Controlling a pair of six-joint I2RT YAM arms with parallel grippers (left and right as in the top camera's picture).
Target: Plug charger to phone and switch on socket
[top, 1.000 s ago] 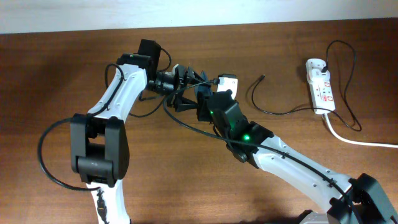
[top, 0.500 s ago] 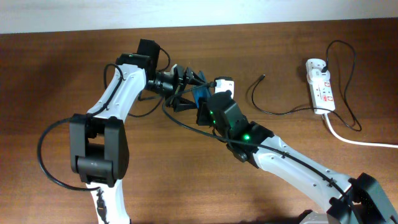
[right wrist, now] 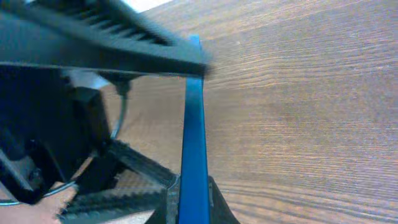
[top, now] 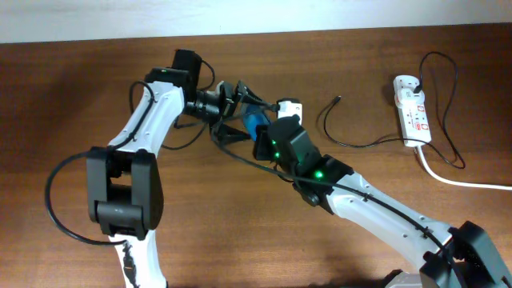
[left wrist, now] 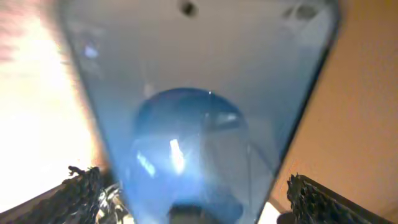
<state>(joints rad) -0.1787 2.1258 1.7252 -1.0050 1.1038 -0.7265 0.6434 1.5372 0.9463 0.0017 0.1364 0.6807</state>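
Blue glass, blurred and very close, fills the left wrist view: this is the phone (left wrist: 186, 118), with its darker oval in the middle. The left gripper (top: 240, 112) has its textured fingers (left wrist: 81, 193) spread wide, one at each lower corner, outside the phone's long edges. Whether they touch it cannot be told.

From the right wrist the phone stands edge-on, a thin upright blue line. The right gripper (right wrist: 194, 202) is clamped on its lower end.

Overhead, both arms meet near the middle of the wooden table (top: 72, 96), with bare wood to their left.

Further right, the charger (top: 356, 146) lies loose. Its connector tip (top: 340, 99) is free and well apart from the phone, with open wood between them.

Beyond that, near the right edge, lies the socket (top: 413, 112). The thin black cable loops round its outer side, and the white cord (top: 468, 182) runs off the right edge.
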